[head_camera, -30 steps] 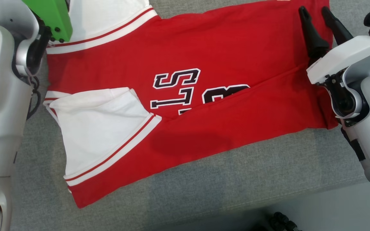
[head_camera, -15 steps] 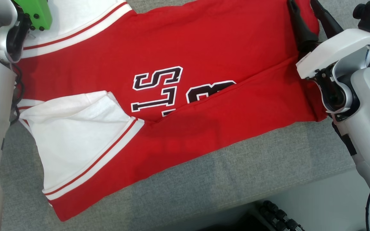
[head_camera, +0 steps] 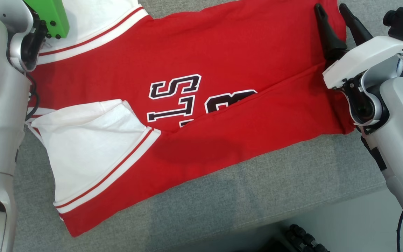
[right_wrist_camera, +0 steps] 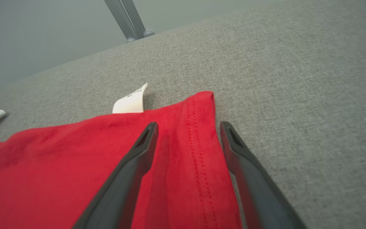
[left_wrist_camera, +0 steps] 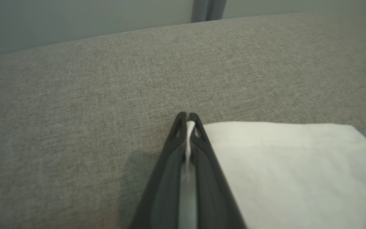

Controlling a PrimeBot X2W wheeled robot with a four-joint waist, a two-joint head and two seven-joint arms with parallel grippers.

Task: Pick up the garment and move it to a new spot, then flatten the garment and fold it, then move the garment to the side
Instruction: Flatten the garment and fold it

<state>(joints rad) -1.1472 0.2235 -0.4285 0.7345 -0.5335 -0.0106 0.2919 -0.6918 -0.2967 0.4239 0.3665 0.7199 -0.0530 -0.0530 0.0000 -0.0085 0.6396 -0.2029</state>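
The garment (head_camera: pixel 222 63) is a red jersey with white sleeves and black-and-white lettering, lying spread on the grey cushion. Its lower part is folded up over the lettering. In the left wrist view my left gripper (left_wrist_camera: pixel 187 118) is shut on the edge of a white sleeve (left_wrist_camera: pixel 291 165), with a strip of white cloth pinched between the jaws. My right gripper (head_camera: pixel 331 8) is open over the jersey's far right corner. In the right wrist view the right gripper (right_wrist_camera: pixel 189 125) straddles the stitched red hem (right_wrist_camera: pixel 202 152), beside a white label (right_wrist_camera: pixel 131 101).
The grey cushion (head_camera: pixel 257 196) ends at a front edge, with pale floor (head_camera: pixel 355 224) and a black ribbed object (head_camera: pixel 303 239) below it. A green block (head_camera: pixel 49 15) sits on my left wrist. Beyond the cushion stands a metal post (right_wrist_camera: pixel 125 19).
The head camera has swung, so the whole picture shifted left and then slightly back. My left gripper has closed on the white sleeve edge. The right gripper stays open over the red corner.
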